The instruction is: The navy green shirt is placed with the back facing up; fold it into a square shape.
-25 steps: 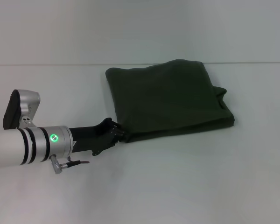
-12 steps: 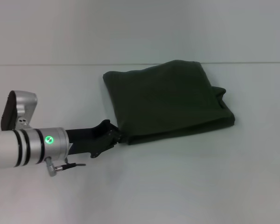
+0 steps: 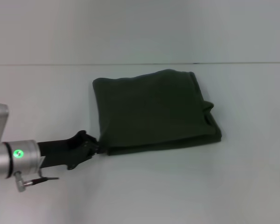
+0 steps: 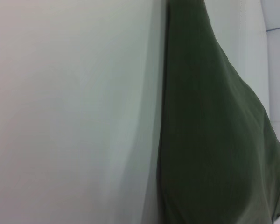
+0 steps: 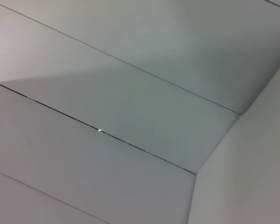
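On the white table (image 3: pixel 233 186), the shirt (image 3: pixel 151 109) lies folded near centre. My left gripper (image 3: pixel 92 147) pinches its near-left corner. Being soft and limp, it should drag easily; I'd keep hold of that layered corner.

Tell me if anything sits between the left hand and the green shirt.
Nothing visible does. The left hand is right at the near left corner of the folded green shirt, with only bare table around them. The right hand is out of sight.
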You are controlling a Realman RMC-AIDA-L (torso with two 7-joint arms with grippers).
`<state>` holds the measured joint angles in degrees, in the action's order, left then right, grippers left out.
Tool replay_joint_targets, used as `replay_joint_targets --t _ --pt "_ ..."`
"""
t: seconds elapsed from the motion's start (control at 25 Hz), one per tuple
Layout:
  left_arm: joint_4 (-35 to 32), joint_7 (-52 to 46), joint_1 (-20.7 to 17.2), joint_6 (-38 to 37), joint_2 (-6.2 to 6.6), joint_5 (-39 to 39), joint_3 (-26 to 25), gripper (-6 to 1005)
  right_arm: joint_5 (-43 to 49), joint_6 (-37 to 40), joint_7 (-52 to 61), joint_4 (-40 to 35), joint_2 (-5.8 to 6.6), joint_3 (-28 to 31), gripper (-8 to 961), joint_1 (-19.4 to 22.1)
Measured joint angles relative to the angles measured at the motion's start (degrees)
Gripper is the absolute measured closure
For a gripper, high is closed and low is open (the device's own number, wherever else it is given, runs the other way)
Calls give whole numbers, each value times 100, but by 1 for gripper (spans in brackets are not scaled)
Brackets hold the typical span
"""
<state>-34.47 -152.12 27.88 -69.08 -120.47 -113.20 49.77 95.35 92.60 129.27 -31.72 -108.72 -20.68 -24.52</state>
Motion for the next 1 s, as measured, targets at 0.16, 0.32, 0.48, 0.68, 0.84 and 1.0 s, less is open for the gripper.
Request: replay_joint_targets --t 0.16,0.32,0.48,0.68,0.84,1.0 --pt "-64 26 -1 -265 80 -452 -478 983 0 -2 2 0 -9 2 97 0" --pt "-57 70 111 -333 180 -770 -690 981 10 -31 1 0 -17 3 97 -2" --pt "-40 283 175 -534 243 -933 -805 974 29 -35 -4 -1 -11 -25 96 -21" --pt "-346 423 179 -950 312 -1458 -919 965 148 -56 -18 -7 43 -73 96 -64" --pt "-809 455 100 -1294 436 -1611 -1273 910 563 -75 -34 -70 94 -84 96 -132" --pt "-1012 1226 181 -1757 535 -1404 -1838 716 1117 -212 -517 -320 108 -231 97 -169"
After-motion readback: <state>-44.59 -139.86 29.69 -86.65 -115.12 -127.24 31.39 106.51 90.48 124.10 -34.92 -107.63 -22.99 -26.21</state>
